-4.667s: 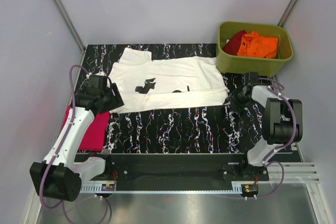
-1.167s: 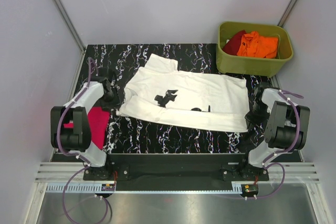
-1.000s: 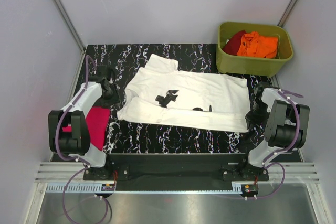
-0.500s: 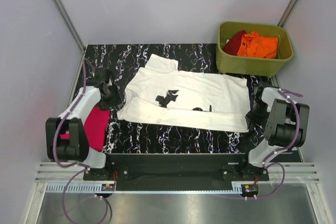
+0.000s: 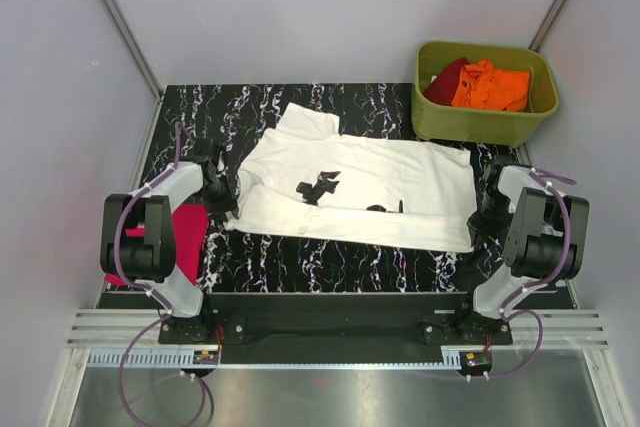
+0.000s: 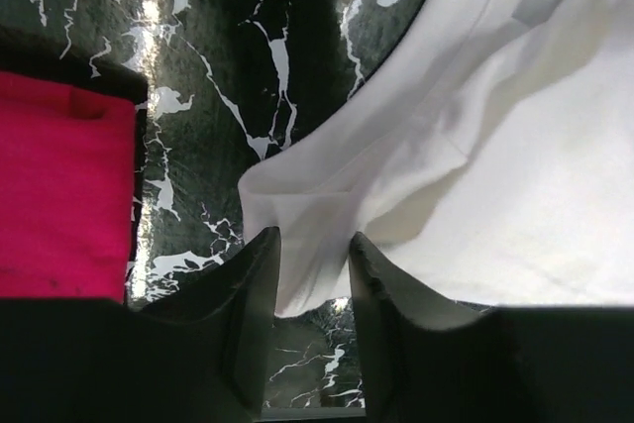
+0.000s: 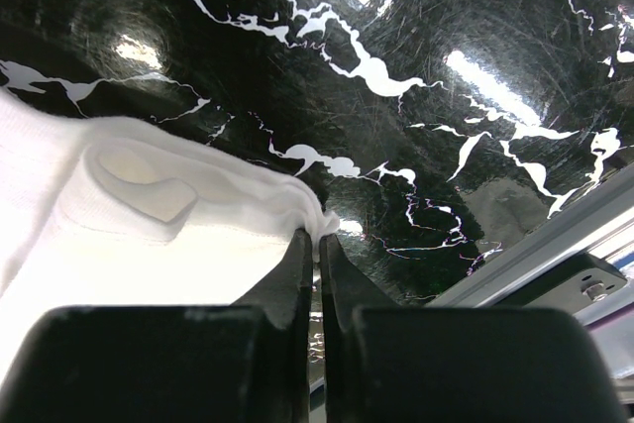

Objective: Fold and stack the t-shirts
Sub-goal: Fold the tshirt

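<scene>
- Worktop [image 5: 330, 262] of black, white-veined marble carried everything, with the two arms bolted at its near edge.
- A white t-shirt [image 5: 400, 197] lay spread across the middle of it, mostly flat, with its black print [image 5: 318, 187] facing up and a sleeve pointing to the far side.
- An olive-green tub [image 5: 440, 125] stood at the far right corner, just beyond the shirt's right end.
- A pink t-shirt [image 5: 188, 237] lay folded at the near left, close to the white one but apart from it.
- An orange t-shirt [image 5: 490, 87] sat bunched in the tub.
- A dark red t-shirt [image 5: 447, 75] was tucked beside it on the left.
- The left tool [image 6: 312, 238] stood narrowly parted, astride the white shirt's near-left corner, with cloth in the gap.
- The right tool [image 7: 317, 237] was pinched tight on the shirt's near-right corner, low over the marble.
</scene>
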Controlling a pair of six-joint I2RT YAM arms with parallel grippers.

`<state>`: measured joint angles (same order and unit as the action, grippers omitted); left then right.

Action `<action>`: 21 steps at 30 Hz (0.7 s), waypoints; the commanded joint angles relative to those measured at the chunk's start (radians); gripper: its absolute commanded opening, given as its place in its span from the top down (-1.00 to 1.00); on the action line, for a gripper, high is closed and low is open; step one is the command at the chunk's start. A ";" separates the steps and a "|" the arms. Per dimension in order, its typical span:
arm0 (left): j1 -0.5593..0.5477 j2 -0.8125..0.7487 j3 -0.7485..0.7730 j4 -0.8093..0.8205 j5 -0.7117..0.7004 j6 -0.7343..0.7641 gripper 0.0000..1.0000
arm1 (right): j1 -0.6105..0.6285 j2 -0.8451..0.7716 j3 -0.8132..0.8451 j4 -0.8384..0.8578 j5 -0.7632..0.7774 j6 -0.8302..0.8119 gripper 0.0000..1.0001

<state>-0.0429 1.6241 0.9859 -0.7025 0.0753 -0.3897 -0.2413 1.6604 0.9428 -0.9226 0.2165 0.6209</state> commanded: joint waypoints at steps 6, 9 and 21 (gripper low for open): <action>-0.009 0.016 0.122 -0.037 -0.190 0.068 1.00 | -0.012 0.027 0.014 0.028 0.044 -0.003 1.00; -0.025 -0.001 0.123 -0.026 -0.198 0.071 1.00 | -0.013 0.032 0.013 0.033 0.040 -0.003 1.00; -0.064 -0.130 0.155 -0.136 -0.259 0.038 -0.24 | -0.012 -0.019 0.062 -0.034 0.017 -0.018 0.10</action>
<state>-0.0875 1.6291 1.0767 -0.7868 -0.1089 -0.3470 -0.2485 1.6783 0.9668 -0.9604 0.2237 0.6056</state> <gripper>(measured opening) 0.608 0.427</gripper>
